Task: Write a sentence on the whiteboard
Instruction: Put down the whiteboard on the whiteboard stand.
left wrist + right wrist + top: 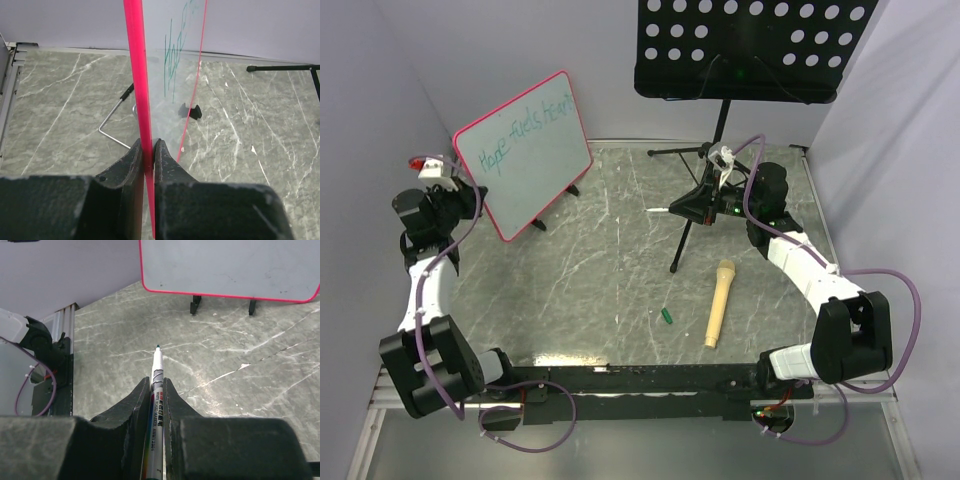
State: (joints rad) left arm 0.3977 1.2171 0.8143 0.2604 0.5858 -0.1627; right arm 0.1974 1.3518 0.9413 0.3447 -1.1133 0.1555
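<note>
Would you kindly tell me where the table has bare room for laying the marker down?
Bare tabletop lies centrally, between the whiteboard and the music stand's front leg, and nearer, between the left arm and the green cap. The right is crowded: stand legs, beige microphone, right arm.

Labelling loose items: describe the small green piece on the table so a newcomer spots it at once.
Look at the grey marbled table, front half, about mid-width. Just left of the beige microphone-shaped stick lies the small green piece. It is the only green loose item, far smaller than the stick.
</note>
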